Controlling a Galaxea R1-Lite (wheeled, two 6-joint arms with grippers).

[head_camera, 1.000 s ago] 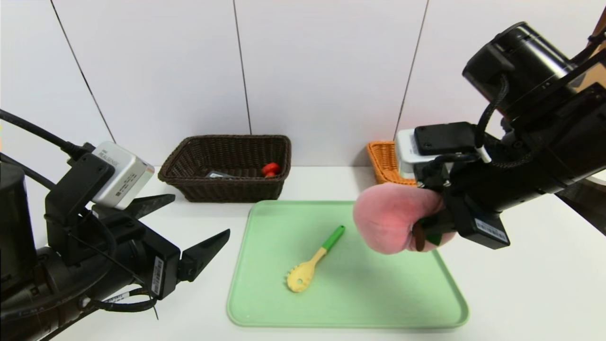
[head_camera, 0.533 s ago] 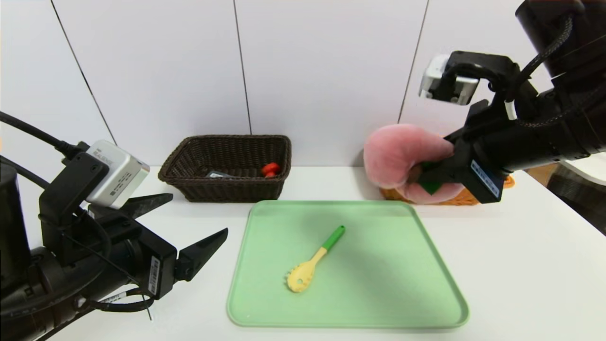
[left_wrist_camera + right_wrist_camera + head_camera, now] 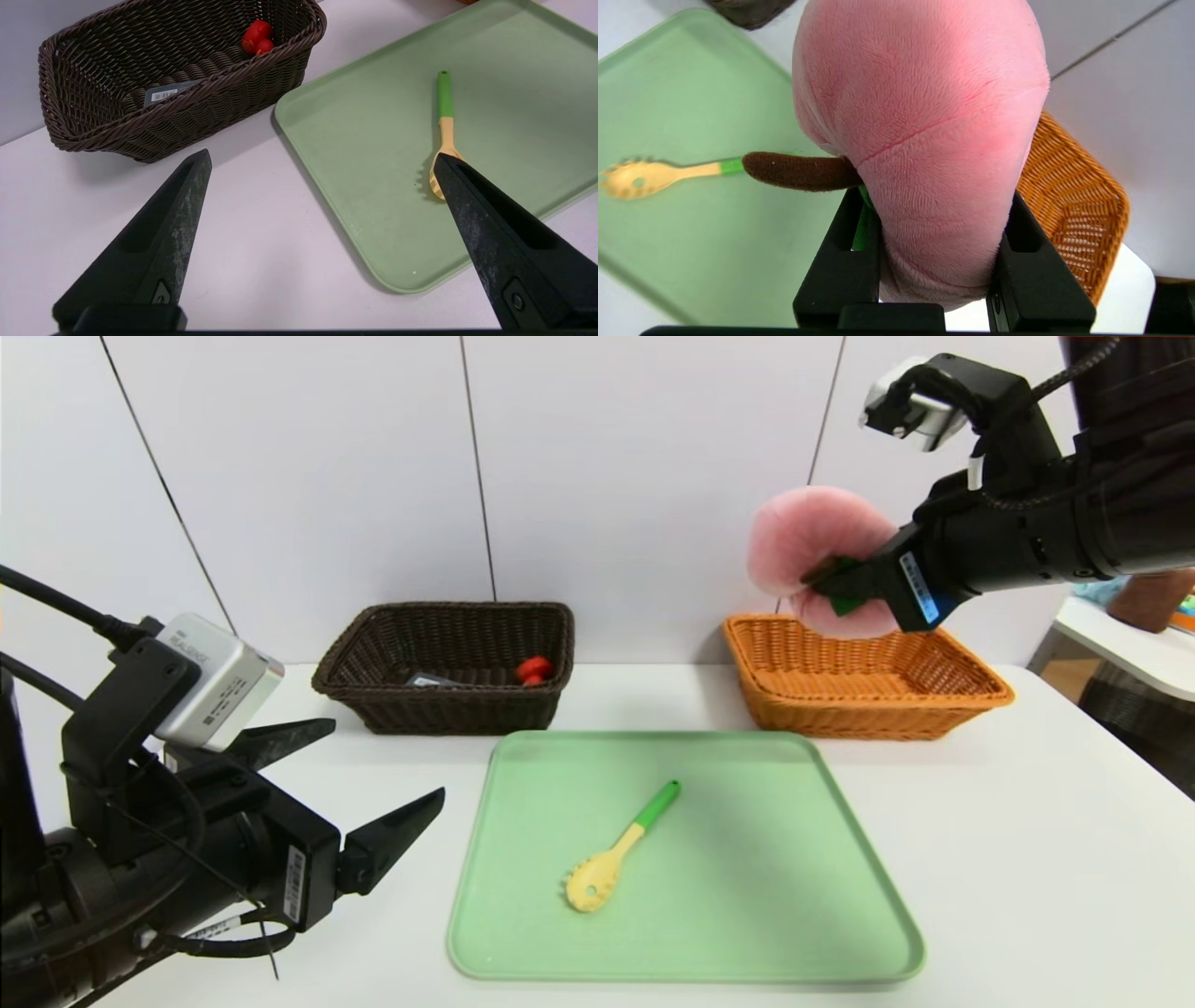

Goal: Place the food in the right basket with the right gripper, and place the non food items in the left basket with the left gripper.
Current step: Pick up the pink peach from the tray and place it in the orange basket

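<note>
1. We count two baskets on the white desk (image 3: 1027,859): one dark brown basket (image 3: 448,709) at the back left and one orange-tan basket (image 3: 864,686) at the back right, well apart from each other.
2. One green tray (image 3: 747,915) lies in front of and between the baskets; it carries a single thing, one yellow pasta spoon (image 3: 616,849) with a green handle, lying flat near the tray's middle.
3. We see two things inside the dark brown basket: one small red duck toy (image 3: 534,669) at its right end and one flat grey case (image 3: 166,93) with a barcode label on the floor toward the left.
4. There is one plush peach (image 3: 812,546), pink with a brown stem and a bit of green leaf. Our right hand (image 3: 836,588) holds it pinched between both fingers (image 3: 840,261), up in the air above the back left part of the orange-tan basket, clear of the rim.
5. We find nothing visible inside the orange-tan basket.
6. Our left hand (image 3: 369,784) hangs low over the desk at the left, in front of the dark brown basket, its two fingers spread wide and gripping nothing.
</note>
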